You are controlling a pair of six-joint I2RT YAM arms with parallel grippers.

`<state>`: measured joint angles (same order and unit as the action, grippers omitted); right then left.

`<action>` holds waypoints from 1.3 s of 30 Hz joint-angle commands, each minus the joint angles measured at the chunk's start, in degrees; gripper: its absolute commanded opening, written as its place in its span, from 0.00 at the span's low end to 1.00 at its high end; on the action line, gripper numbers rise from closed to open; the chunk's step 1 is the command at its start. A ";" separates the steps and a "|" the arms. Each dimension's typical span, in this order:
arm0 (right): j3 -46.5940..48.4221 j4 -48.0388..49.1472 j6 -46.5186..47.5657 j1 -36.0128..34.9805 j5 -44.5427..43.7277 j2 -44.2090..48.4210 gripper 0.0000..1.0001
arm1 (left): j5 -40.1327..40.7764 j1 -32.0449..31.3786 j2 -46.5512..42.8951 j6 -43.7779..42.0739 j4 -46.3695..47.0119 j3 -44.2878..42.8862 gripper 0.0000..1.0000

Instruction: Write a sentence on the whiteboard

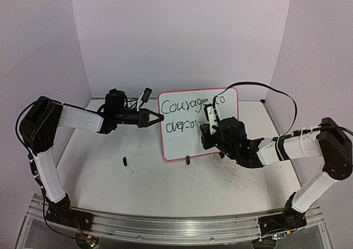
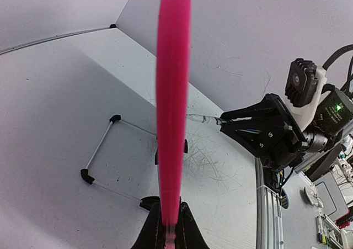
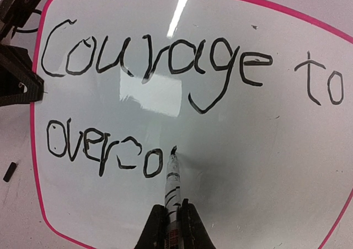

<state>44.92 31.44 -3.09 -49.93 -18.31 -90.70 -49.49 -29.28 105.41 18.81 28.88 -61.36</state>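
Observation:
The whiteboard (image 1: 187, 141) stands upright near the table's middle, white with a red-pink frame, reading "Courage to" and below it "overco". My left gripper (image 1: 160, 118) is shut on the board's left edge; in the left wrist view the pink frame (image 2: 172, 94) runs up from between the jaws. My right gripper (image 1: 208, 122) is shut on a white marker (image 3: 172, 183) with black stripes. The marker's black tip touches the board (image 3: 248, 149) just right of the last "o". Two black clip feet show under the board.
A small black piece (image 1: 124, 161) lies on the table left of the board. A thin wire stand (image 2: 102, 152) with black ends sits behind the board. Lilac walls close in the back and sides. Old pen scribbles mark the tabletop (image 1: 237, 174) near my right arm.

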 commanded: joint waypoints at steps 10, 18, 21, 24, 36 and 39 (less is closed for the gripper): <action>-2.73 -2.27 -2.26 -1.13 -0.29 1.84 0.00 | -2.76 -0.97 -1.34 -2.02 0.53 -1.53 0.00; -0.73 -0.32 -1.04 -0.98 -1.31 0.15 0.00 | -2.72 -0.96 -1.43 -2.02 0.49 -1.44 0.00; -0.06 0.65 -0.95 -0.72 -1.63 -0.30 0.00 | -2.63 -0.96 -1.56 -2.06 0.49 -1.36 0.00; 0.68 1.01 -0.81 -0.15 -2.01 -0.73 0.00 | -2.65 -0.96 -1.59 -2.11 0.48 -1.35 0.00; 2.07 1.70 0.12 0.83 -3.41 -0.94 0.00 | -2.63 -0.98 -1.62 -2.20 0.47 -1.37 0.00; 1.80 1.62 -0.16 0.87 -4.08 -0.69 0.00 | -2.64 -0.98 -1.61 -2.21 0.47 -1.38 0.00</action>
<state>44.88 31.45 -3.27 -49.87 -19.20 -90.67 -49.32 -29.28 105.41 18.81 28.88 -61.36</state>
